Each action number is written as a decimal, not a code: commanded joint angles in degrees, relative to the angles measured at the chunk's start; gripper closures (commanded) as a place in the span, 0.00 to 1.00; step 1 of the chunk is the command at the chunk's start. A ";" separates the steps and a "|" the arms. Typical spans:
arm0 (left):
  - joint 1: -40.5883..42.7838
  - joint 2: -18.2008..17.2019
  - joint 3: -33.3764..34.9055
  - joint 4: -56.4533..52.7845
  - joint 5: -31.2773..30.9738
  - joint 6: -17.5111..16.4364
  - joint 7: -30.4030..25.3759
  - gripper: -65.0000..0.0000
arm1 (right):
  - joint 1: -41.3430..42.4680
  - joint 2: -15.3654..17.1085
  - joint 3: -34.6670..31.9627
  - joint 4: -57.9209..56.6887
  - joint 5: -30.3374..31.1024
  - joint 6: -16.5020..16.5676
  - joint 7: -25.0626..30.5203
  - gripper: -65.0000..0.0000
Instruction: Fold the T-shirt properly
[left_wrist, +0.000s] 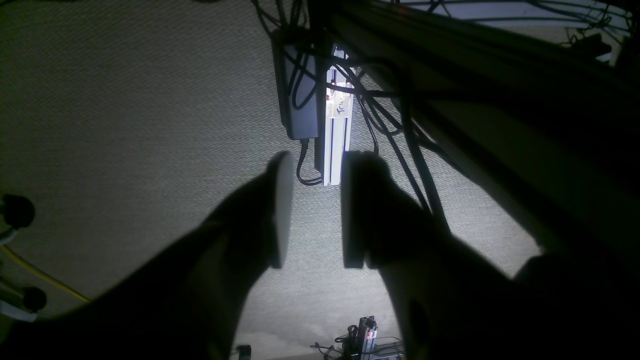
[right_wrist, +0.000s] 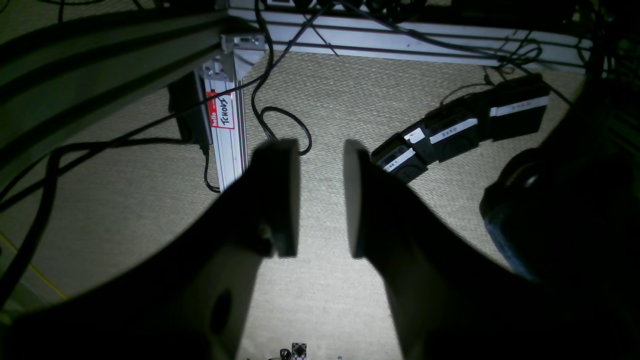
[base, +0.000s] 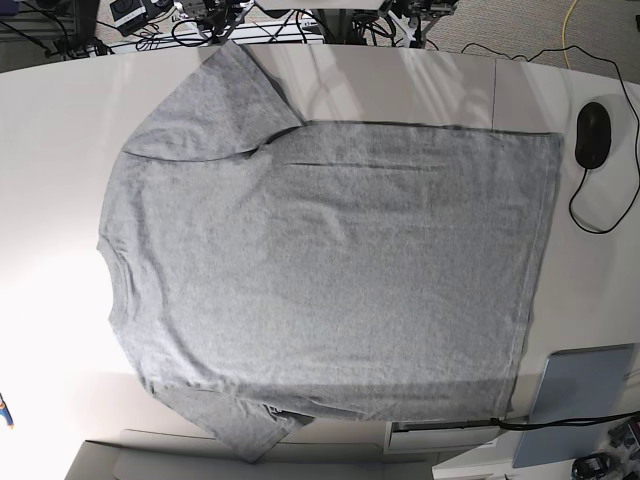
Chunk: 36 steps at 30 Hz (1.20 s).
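The heather-grey T-shirt lies spread flat on the white table in the base view, plain side up, neck at the left, hem at the right. One sleeve points to the far edge, the other hangs over the near edge. The ends of both arms show at the top edge of the base view. My left gripper is open and empty, pointing at the carpet below the table. My right gripper is open and empty too, also over the carpet. The shirt does not show in either wrist view.
A black computer mouse with its cable lies at the table's right edge. A grey pad sits at the near right corner. Aluminium frame posts, cables and black power bricks are under the table.
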 joint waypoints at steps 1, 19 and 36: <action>0.74 0.13 0.00 0.61 -0.20 -0.37 -0.37 0.72 | -0.17 0.50 0.11 0.26 0.31 0.13 0.39 0.75; 5.31 0.11 0.00 9.46 -3.39 -0.39 2.32 0.72 | -0.17 0.50 0.09 0.33 0.31 0.13 -2.03 0.75; 7.32 0.11 2.49 12.50 -0.81 -0.37 2.95 0.72 | -2.14 3.08 0.09 1.68 0.31 0.46 -4.61 0.75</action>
